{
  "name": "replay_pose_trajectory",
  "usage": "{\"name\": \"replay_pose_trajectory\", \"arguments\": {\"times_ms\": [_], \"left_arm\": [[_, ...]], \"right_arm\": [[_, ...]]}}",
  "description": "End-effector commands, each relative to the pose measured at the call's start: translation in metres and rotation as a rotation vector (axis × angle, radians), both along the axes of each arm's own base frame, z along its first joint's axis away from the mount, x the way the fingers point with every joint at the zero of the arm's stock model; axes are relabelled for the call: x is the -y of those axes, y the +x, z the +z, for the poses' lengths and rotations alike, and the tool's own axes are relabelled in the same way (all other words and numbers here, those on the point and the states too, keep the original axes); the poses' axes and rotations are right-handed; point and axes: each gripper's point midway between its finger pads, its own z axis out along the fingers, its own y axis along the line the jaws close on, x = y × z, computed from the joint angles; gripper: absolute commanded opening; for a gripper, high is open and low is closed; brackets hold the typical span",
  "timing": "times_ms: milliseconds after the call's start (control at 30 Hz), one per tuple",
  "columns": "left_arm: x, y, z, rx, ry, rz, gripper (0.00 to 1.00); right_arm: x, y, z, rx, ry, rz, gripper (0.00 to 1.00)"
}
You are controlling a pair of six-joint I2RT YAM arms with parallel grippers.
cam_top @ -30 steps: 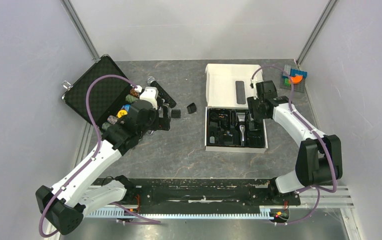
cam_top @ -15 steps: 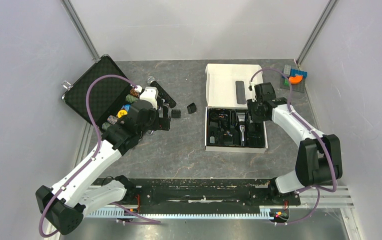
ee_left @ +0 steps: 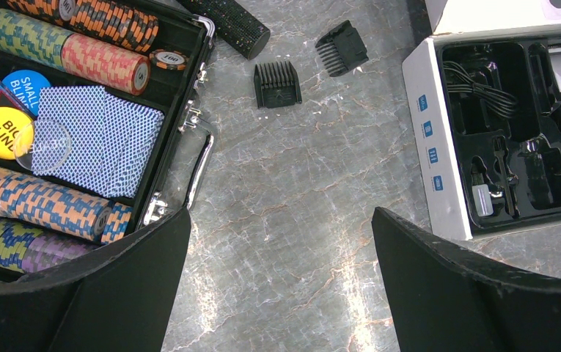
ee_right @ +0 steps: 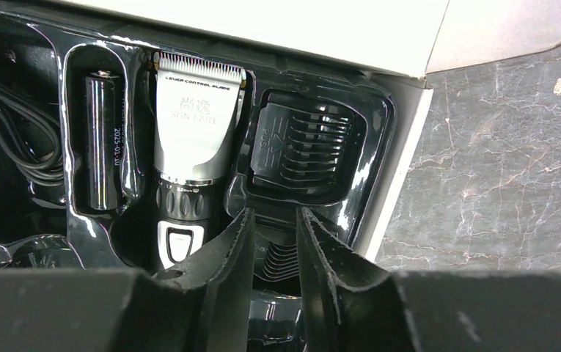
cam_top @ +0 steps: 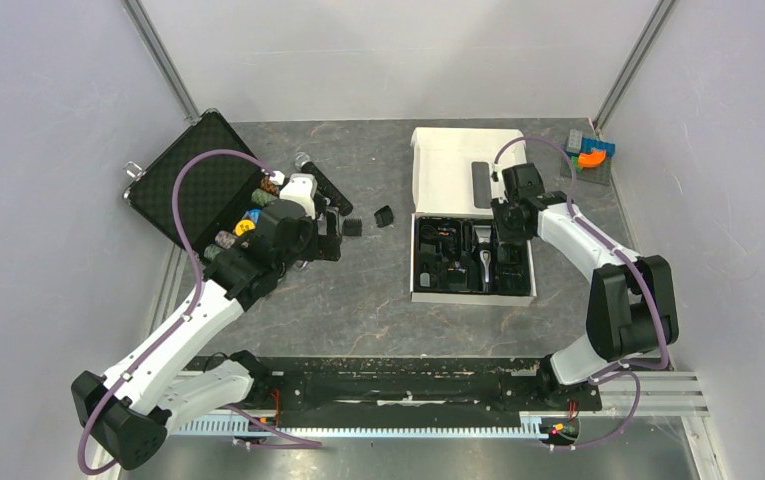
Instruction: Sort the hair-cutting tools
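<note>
Two black clipper combs (ee_left: 277, 83) (ee_left: 342, 48) lie loose on the table, ahead of my left gripper (ee_left: 281, 213), which hovers open and empty above bare marble. From the top view those combs (cam_top: 352, 227) (cam_top: 384, 215) sit between the poker case and the white box (cam_top: 473, 297). The silver-and-black clipper (ee_right: 196, 132) lies in the box's black tray. A comb (ee_right: 303, 147) rests in the slot to its right, and another comb (ee_right: 283, 257) shows below through my right gripper (ee_right: 271, 213). Its fingers stand a narrow gap apart with nothing between them.
An open black case (cam_top: 193, 190) with poker chips (ee_left: 105, 62) and cards lies at the left. A black microphone (cam_top: 323, 185) lies beside it. The box lid (cam_top: 448, 170) lies flat behind the tray. Coloured blocks (cam_top: 590, 155) sit at the back right corner.
My right gripper has come down a little and its fingers have narrowed. The left arm has not moved.
</note>
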Motion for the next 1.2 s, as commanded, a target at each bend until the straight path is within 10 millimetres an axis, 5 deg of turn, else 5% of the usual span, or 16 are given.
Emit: {"name": "replay_pose_trajectory", "arguments": {"times_ms": [0,633,1000,1167], "left_arm": [[0.002,0.003,0.009,0.034,-0.025,-0.003,1.00],[0.002,0.002,0.010,0.037,-0.025,-0.004,1.00],[0.001,0.003,0.008,0.034,-0.022,0.001,1.00],[0.001,0.003,0.008,0.032,-0.024,-0.001,1.00]], "right_arm": [[-0.002,0.006,0.003,0.012,-0.003,0.002,0.28],[-0.002,-0.023,-0.024,-0.120,-0.013,0.081,0.18],[-0.011,0.011,0.044,0.108,0.042,0.060,0.32],[-0.004,0.002,0.044,0.116,0.022,0.032,0.33]]}}
